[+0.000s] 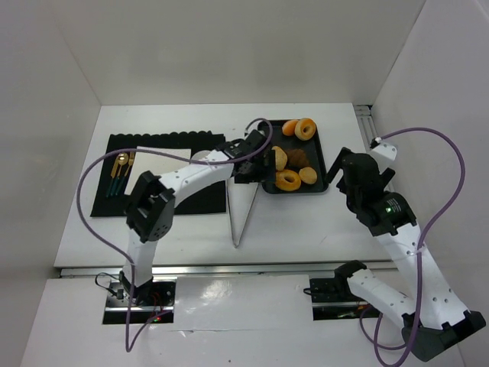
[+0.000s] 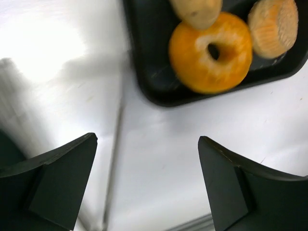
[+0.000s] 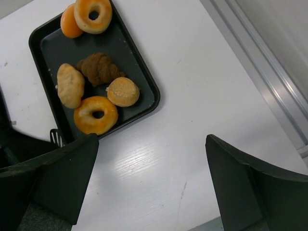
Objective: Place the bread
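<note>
The approach is judged to be the step in hand; nothing is gripped yet. The ring donut [image 2: 210,52] lies flat in the near-left corner of the black tray [image 2: 144,62], which sits toward the far right of the tabletop. An oval bun [image 2: 196,10] seems to touch the donut's rim, though blur leaves this uncertain. The left gripper [image 2: 147,154] is held spread and empty just beside the tray's left edge. The right gripper [image 3: 151,149] is likewise spread and empty. A short move back toward the near side and descent over the metal tongs would be called for next. No brand, label or writing can be read.
</note>
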Controlling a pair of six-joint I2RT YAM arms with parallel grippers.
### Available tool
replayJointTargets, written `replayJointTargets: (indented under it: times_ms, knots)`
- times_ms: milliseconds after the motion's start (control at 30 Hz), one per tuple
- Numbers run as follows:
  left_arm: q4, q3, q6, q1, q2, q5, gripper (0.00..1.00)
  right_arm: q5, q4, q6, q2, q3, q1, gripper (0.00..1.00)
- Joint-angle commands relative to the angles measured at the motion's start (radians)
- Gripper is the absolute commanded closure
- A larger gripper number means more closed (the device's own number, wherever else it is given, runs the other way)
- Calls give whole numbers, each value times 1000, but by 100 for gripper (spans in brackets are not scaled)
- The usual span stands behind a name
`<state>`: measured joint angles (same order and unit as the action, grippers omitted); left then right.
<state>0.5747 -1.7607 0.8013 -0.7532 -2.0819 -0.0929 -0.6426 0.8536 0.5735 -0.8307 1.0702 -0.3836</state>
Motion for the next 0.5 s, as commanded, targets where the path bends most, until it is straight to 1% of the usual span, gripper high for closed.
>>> replayJointTargets:
  times_ms: [0, 33, 133, 233, 333, 467]
  knots:
    - [68, 101, -24, -9, 176, -148, 0, 17, -28, -14, -19, -4, -6, 1]
    - [85, 159, -24, -9, 190, -157, 0, 17, -37, -14, -19, -13, -6, 1]
    - [128, 253, 12, -31, 210, -192, 0, 41, -64, -14, -39, -22, -6, 1]
    - [128, 351, 41, -55, 235, -192, 0, 64, -79, -14, -59, -23, -6, 1]
    - [103, 415, 93, -77, 255, -157, 0, 64, -79, -23, -70, -13, -6, 1]
    - [80, 467, 162, -95, 278, -183, 0, 64, -79, -41, -70, 7, -6, 1]
